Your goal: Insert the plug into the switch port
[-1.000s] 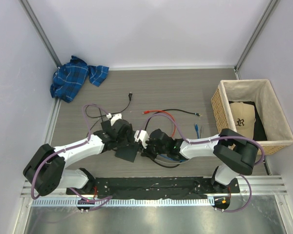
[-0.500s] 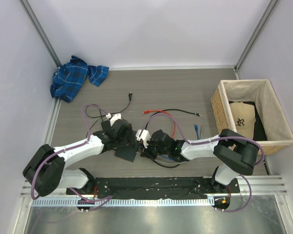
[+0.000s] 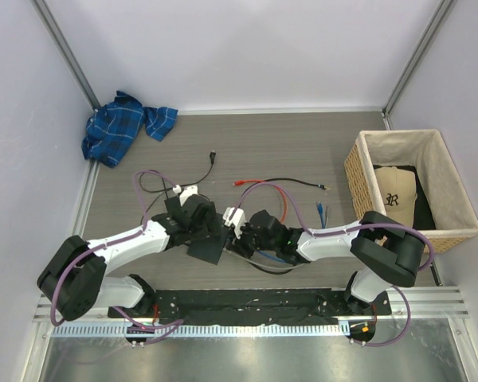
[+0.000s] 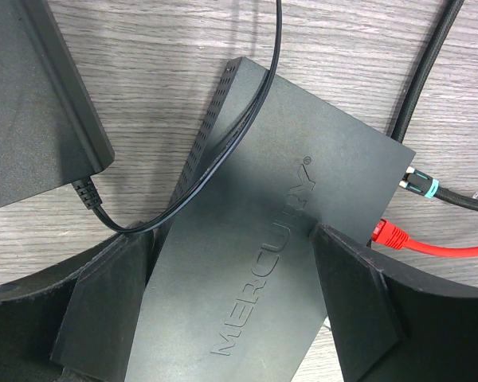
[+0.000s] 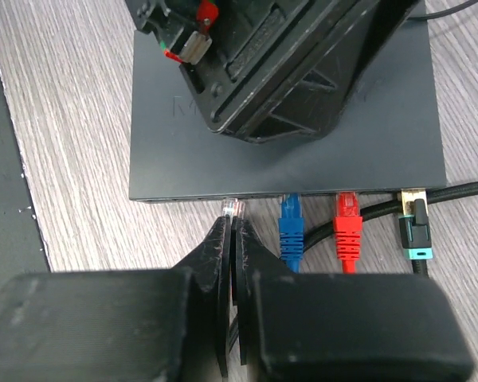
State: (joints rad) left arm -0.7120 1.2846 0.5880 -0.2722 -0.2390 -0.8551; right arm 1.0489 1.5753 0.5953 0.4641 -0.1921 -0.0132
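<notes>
Top external view: both arms meet low over the grey wood-grain table [image 3: 303,151], close to the middle of its near edge, where the flat, thin, dark grey switch box [image 3: 205,251] lies. The left gripper [image 3: 207,239] sits over the box and the right gripper [image 3: 236,242] comes at it from the right. Neither pair of jaws can be made out here, and the arms cover the plug and ports.

Left wrist view: the left gripper's jaws stand wide, resting on top of the switch box, holding it down. A red plug [image 4: 390,235] and a black plug with a teal band [image 4: 418,185] sit in one edge. A chunky black adapter brick [image 4: 32,87] lies just beside the box, its thin cord crossing one corner.

Right wrist view: the right gripper is pinched tight on a small clear plug [image 5: 234,208]. Its tip meets the box edge just left of a blue plug [image 5: 291,223]. The plug looks lined up with a free port but not seated, so the final push seems to remain. The port opening is hidden, so I cannot tell whether the tip has entered.
</notes>
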